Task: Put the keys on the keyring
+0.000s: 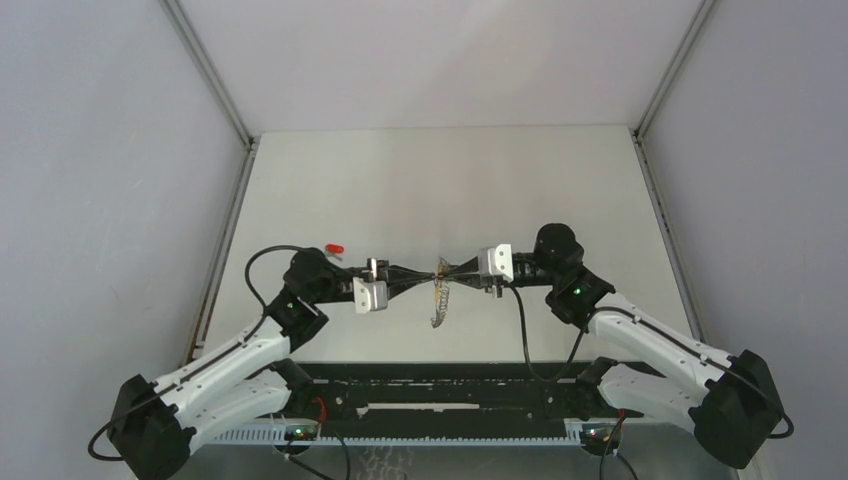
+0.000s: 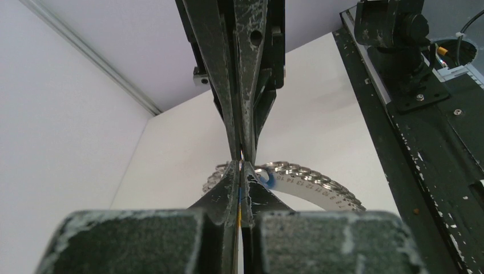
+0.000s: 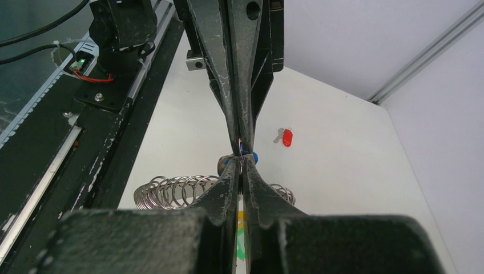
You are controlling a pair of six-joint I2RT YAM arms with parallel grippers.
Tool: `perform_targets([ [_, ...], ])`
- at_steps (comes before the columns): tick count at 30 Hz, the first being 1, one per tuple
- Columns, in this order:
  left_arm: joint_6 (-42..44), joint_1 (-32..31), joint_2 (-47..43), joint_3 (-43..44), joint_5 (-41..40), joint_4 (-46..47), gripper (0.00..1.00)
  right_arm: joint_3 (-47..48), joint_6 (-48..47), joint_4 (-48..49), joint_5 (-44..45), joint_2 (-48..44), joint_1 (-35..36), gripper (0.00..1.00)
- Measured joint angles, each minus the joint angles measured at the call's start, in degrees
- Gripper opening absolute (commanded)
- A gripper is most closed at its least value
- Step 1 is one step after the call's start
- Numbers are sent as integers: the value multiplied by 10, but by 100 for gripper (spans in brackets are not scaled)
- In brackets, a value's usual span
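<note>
Steel meets steel: blue key (image 2: 268, 181) at keyring (image 1: 440, 300), mid-air.
My left hand (image 2: 241, 174) is pinched shut on that key, my right hand (image 3: 242, 167) likewise on the keyring's tab; red key (image 3: 286, 137) on tabletop (image 1: 450, 190), nearer left.

White table (image 1: 450, 190) with 1 red-headed key (image 1: 335, 247) lying on it.

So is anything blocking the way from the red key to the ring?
Nothing visible lies on the table between the red key and the keyring, hanging where both shut jaws meet. Neither looks free to fetch it, though.
</note>
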Motion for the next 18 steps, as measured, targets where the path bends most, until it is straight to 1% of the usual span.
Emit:
perform_targets([
  [7, 24, -3, -14, 0, -15, -45, 0, 0, -2, -14, 4, -10, 0, 0],
  [18, 33, -4, -17, 0, -17, -59, 0, 0, -11, -27, 17, -11, 3, 0],
])
